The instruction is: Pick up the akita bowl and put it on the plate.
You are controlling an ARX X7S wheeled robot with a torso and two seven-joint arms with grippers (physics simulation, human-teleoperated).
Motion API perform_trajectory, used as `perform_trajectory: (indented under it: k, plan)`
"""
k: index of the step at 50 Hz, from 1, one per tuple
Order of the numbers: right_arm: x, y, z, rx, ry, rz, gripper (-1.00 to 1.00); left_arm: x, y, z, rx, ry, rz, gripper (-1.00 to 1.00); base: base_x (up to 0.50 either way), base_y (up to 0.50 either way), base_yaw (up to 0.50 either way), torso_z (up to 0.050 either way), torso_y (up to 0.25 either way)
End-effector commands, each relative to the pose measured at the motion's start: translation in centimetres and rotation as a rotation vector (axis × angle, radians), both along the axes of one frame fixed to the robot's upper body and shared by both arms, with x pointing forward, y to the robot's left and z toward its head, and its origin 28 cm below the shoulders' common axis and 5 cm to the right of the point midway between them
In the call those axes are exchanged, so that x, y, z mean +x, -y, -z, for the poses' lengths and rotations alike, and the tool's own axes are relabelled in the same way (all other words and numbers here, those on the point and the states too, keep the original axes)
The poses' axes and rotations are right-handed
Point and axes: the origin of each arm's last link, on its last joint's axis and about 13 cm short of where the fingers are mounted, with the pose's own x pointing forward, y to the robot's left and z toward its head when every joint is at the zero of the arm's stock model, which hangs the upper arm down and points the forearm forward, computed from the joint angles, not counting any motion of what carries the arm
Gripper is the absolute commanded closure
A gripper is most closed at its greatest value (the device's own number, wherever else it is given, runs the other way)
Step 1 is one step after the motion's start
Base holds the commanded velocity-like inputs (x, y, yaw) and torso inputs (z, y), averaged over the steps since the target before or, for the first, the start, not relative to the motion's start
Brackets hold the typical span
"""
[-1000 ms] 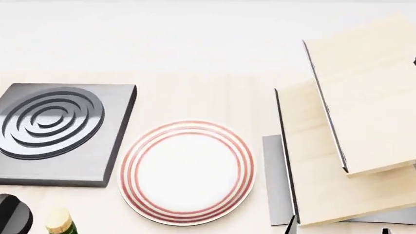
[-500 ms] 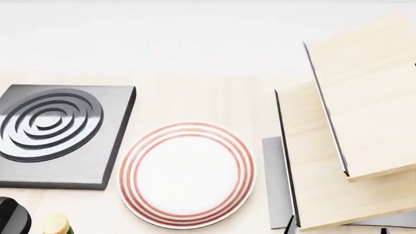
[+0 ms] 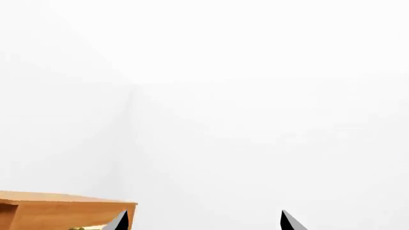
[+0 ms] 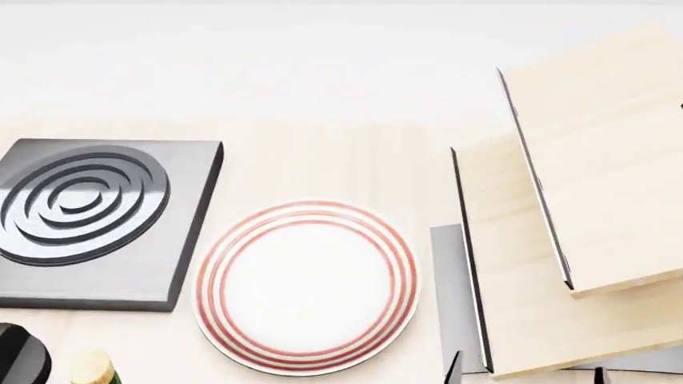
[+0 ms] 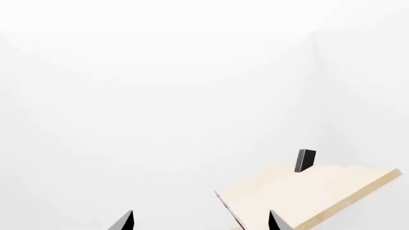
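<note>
Across the head view, a pale wooden table (image 4: 320, 152), and on its right side a stack of tilted light wooden panels (image 4: 597, 160) with thin dark edges. At the left, a dark grey square stove burner (image 4: 96, 216) with raised rings. Just beside it, toward the middle, the plate (image 4: 306, 286): white, red-ringed, bare, nothing resting on it. Cut off at the lower left corner, a dark rounded shape (image 4: 21, 358), too cropped to name, and next to it the corked top of a bottle (image 4: 94, 368).

No sign of the akita bowl in any view, so impossible to say where it lies relative to either pincer; presumably somewhere outside the head camera's frame.

Judged from that: search stage, before any approach or grasp. Next move likely calls for turning or lowering the head or base to bring the bowl into view, then choosing the nearer arm and reaching for the rim.

Left gripper (image 3: 203, 223): only two dark tips visible, spread well apart, nothing between them, facing blank white space with an orange-brown wooden edge (image 3: 64, 208) off to one side. Right gripper (image 5: 199, 223): likewise spread wide and empty, pointed past a pale panel carrying a small dark block (image 5: 305, 160)
</note>
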Motion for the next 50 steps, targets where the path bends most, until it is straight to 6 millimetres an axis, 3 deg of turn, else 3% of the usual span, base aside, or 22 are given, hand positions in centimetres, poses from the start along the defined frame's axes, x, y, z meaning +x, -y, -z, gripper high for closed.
perform_trajectory:
  k: [1, 13, 25, 32, 45, 50]
  plan:
    - [0.4, -0.2, 0.3, 0.0, -0.017, -0.011, -1.0, -1.1, -0.8, -2.8, 0.066, 0.026, -0.064, -1.0, 0.0, 0.0, 0.0, 0.0, 0.0]
    - [0.4, -0.4, 0.5, -0.001, -0.021, -0.016, -1.0, -2.7, -2.1, -7.2, 0.125, 0.143, -0.129, -1.0, 0.0, 0.0, 0.0, 0.0, 0.0]
    - [0.4, -0.4, 0.3, 0.0, -0.019, -0.019, -1.0, -2.4, -4.6, -10.6, 0.166, 0.178, -0.237, -1.0, 0.0, 0.0, 0.0, 0.0, 0.0]
    - [0.2, -0.4, 0.2, 0.002, -0.01, -0.017, -1.0, -2.4, -5.6, -14.2, 0.142, 0.073, -0.212, -1.0, 0.0, 0.0, 0.0, 0.0, 0.0]
    - [0.2, -0.4, 0.2, 0.003, -0.012, -0.016, -1.0, -0.5, -7.5, -16.0, 0.158, -0.07, -0.28, -1.0, 0.0, 0.0, 0.0, 0.0, 0.0]
    - [0.2, -0.3, 0.1, 0.002, -0.008, -0.015, -1.0, 1.2, -9.7, -17.2, 0.143, -0.238, -0.31, -1.0, 0.0, 0.0, 0.0, 0.0, 0.0]
